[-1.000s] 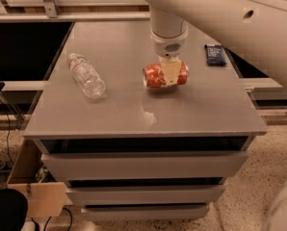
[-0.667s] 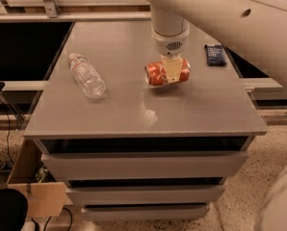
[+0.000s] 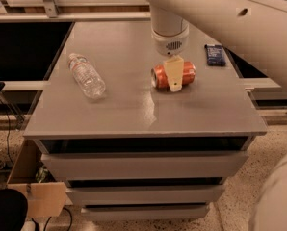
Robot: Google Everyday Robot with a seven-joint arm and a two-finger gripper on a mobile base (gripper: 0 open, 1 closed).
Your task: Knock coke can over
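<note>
The coke can (image 3: pixel 160 76) lies on its side on the grey table (image 3: pixel 134 114) in the camera view, a little right of the middle. Its long axis runs left to right and one round end faces left. Judged from that, the knocking over is done: the can is no longer upright, and all that seems left is for the arm to draw clear.

The gripper (image 3: pixel 174 79) hangs at a slight tilt from the pale arm, directly over the can, with a cream part of it crossing the can's front. It is open and does not clamp the can.

No script is legible on the can's red-orange side. The clear water bottle (image 3: pixel 85 75), lying well to the left, and the dark blue packet (image 3: pixel 215 54), near the right edge, show no readable writing either.
</note>
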